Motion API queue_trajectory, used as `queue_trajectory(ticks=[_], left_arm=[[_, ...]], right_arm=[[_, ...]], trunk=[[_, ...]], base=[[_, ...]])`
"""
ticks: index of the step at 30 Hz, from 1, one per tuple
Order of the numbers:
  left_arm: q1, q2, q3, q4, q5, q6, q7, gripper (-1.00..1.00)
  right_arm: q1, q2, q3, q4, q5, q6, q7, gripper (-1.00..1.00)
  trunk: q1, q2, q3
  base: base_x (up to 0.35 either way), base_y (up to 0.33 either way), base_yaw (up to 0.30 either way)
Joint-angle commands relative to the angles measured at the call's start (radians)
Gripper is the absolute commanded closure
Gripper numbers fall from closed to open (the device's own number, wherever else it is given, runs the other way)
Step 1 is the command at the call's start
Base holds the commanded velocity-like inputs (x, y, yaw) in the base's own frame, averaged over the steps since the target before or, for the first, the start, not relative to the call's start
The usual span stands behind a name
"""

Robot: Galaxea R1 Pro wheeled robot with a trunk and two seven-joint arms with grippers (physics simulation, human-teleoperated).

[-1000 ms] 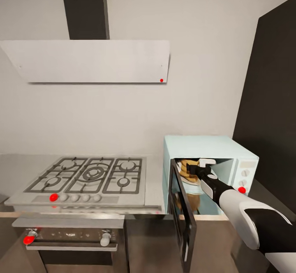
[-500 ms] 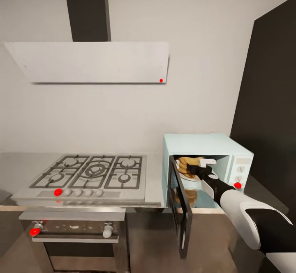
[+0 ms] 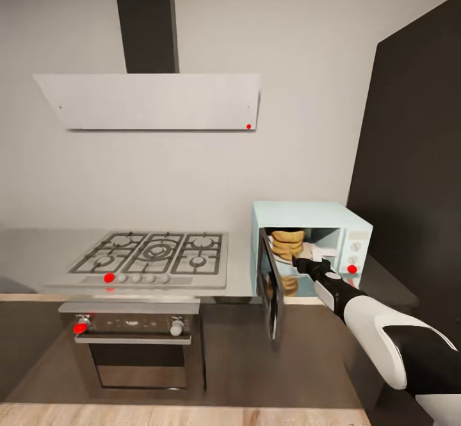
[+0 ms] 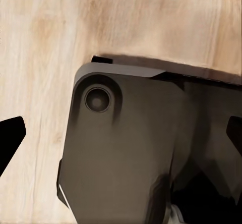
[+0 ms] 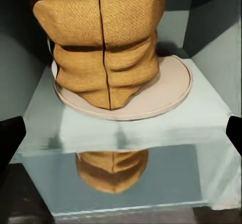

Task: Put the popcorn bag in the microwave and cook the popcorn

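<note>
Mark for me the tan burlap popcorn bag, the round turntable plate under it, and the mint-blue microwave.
tan burlap popcorn bag (image 5: 103, 52), right wrist view, on its wrinkled front side.
round beige turntable plate (image 5: 169, 90), right wrist view, on its bare rim.
mint-blue microwave (image 3: 301, 211), head view, on its top panel.

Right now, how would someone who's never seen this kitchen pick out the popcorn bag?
Right of the gas hob, the mint-blue microwave stands open. Inside, on its round turntable, sits the popcorn bag: a wrinkled tan burlap sack, the only brown thing there.
</note>
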State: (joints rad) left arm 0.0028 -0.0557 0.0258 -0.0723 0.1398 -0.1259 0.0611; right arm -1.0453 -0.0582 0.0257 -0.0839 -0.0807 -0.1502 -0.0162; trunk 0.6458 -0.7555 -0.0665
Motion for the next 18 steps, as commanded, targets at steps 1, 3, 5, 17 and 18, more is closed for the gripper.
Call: queue_trajectory(ticks=[1, 3, 5, 17, 18], left_arm=[[0.000, 0.000, 0.002, -0.002, 0.006, -0.001, 0.002, -1.00], [0.000, 0.000, 0.002, -0.001, 0.006, -0.001, 0.001, -1.00], [0.000, 0.000, 0.002, -0.001, 0.006, -0.001, 0.001, -1.00], [0.000, -0.001, 0.000, -0.001, 0.006, -0.003, 0.000, -1.00], [0.000, -0.001, 0.000, -0.001, 0.006, -0.003, 0.000, -1.00]], right_arm=[[-0.001, -0.001, 0.003, 0.001, -0.009, -0.003, -0.001, -1.00], [-0.001, -0.001, 0.003, 0.001, -0.009, -0.002, -0.001, -1.00], [-0.001, -0.002, 0.004, 0.002, -0.009, -0.002, 0.000, -1.00], [-0.001, -0.059, 0.006, 0.026, 0.042, 0.035, 0.168, -1.00], [-0.001, -0.067, 0.007, 0.034, 0.043, 0.037, 0.188, -1.00]], trunk=[[0.000, -0.001, -0.001], [0.000, -0.001, -0.001], [0.000, -0.001, -0.001], [0.000, -0.001, -0.001], [0.000, -0.001, -0.001]], base=[[-0.344, 0.000, 0.000], [-0.344, 0.000, 0.000], [-0.344, 0.000, 0.000], [-0.344, 0.000, 0.000], [-0.344, 0.000, 0.000]])
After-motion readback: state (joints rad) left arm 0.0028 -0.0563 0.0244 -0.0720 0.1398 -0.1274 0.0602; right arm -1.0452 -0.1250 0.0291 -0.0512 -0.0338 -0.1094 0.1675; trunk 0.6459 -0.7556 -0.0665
